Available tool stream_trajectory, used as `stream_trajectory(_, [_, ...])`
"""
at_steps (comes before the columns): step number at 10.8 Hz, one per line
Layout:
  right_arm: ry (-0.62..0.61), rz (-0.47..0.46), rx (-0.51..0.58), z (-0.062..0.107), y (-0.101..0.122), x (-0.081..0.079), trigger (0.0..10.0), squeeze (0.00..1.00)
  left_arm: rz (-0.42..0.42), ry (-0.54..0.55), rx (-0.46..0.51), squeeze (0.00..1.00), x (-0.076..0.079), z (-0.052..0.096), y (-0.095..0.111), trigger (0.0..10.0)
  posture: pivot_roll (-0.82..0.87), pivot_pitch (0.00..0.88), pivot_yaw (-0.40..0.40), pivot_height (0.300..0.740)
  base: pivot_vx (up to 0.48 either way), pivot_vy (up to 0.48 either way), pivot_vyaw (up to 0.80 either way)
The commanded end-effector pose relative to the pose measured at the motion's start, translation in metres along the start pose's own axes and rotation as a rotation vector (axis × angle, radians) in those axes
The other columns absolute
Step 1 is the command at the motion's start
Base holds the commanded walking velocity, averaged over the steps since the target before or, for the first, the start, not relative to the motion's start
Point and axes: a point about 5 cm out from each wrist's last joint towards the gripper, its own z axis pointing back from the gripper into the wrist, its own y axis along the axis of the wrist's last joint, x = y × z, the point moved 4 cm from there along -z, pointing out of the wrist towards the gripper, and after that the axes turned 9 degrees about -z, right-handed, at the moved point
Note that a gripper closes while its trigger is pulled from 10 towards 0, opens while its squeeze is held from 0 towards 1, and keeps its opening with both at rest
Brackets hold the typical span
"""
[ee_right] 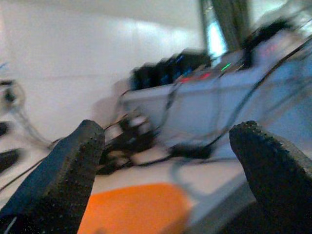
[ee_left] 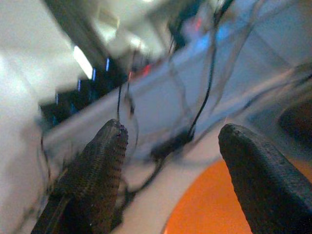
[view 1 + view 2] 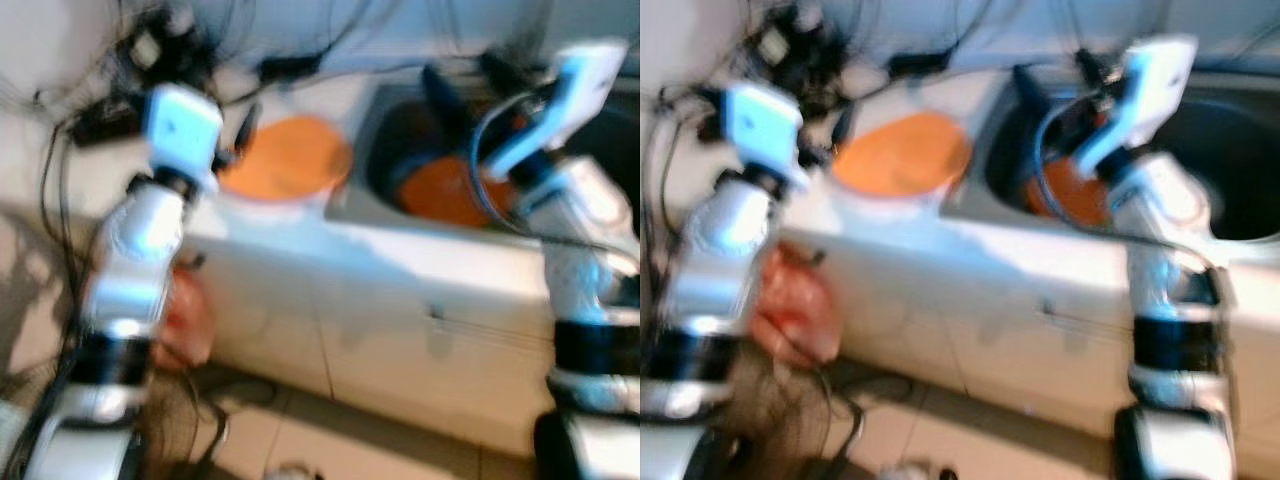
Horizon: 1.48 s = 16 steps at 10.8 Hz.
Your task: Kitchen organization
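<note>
1. Both silver arms loom nearest in the left eye view, raised in front of a white worktop; the frame is motion-blurred. An orange plate sits on the worktop just beside the sink, and a second orange dish lies inside the sink. Dark cables tangle along the back wall. Something reddish hangs low beside the left arm (too blurred to tell what it is).

2. Right eye view: same scene. The right arm reaches over the sink, near the orange dish.

3. Left wrist view: left end effector has its two black fingers spread wide, nothing between them; the orange plate's rim lies below and beyond the tips.

4. Right wrist view: right end effector likewise spread wide and holding nothing, with the orange plate beyond it on the worktop.
</note>
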Motion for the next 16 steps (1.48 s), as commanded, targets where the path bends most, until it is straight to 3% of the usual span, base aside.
stream_trajectory(1, [-0.031, 0.033, 0.015, 0.004, 0.008, 0.009, 10.0, 0.00, 0.001, -0.012, 0.023, 0.00, 0.005, -0.003, 0.007, 10.0, 0.15, 0.096, 0.125, 0.740, 0.439, 0.000, 0.00])
stream_trajectory(4, [-0.031, 0.037, 0.015, 0.004, 0.009, 0.010, 10.0, 0.00, 0.005, -0.031, 0.065, 0.00, 0.011, 0.001, 0.015, 10.0, 0.15, 0.103, 0.118, 0.740, 0.143, 0.000, 0.00])
stream_trajectory(6, [-0.003, 0.038, -0.031, 0.005, 0.003, 0.008, 10.0, 0.00, -0.076, -0.116, 0.101, 0.00, 0.023, 0.008, 0.019, 10.0, 0.15, 0.108, 0.118, 0.740, 0.000, 0.000, 0.00])
stream_trajectory(8, [0.056, 0.063, -0.154, 0.011, -0.008, 0.007, 10.0, 0.00, -0.220, -0.263, 0.132, 0.00, 0.037, 0.024, 0.016, 10.0, 0.15, 0.110, 0.119, 0.740, 0.000, 0.000, 0.00])
stream_trajectory(11, [0.219, 0.092, -0.374, 0.035, -0.036, -0.006, 10.0, 0.00, -0.263, -0.341, 0.089, 0.00, 0.032, 0.029, 0.006, 10.0, 0.15, 0.115, 0.117, 0.740, 0.000, 0.000, 0.00])
stream_trajectory(13, [0.220, 0.097, -0.447, 0.041, -0.050, -0.004, 10.0, 0.00, -0.327, -0.472, 0.092, 0.00, 0.042, 0.030, 0.002, 10.0, 0.15, 0.115, 0.118, 0.740, 0.000, 0.000, 0.00])
stream_trajectory(16, [0.236, 0.091, -0.523, 0.045, -0.071, -0.001, 10.0, 0.00, -0.335, -0.688, 0.017, 0.00, 0.056, 0.039, -0.018, 10.0, 0.15, 0.122, 0.129, 0.740, 0.000, 0.000, 0.00])
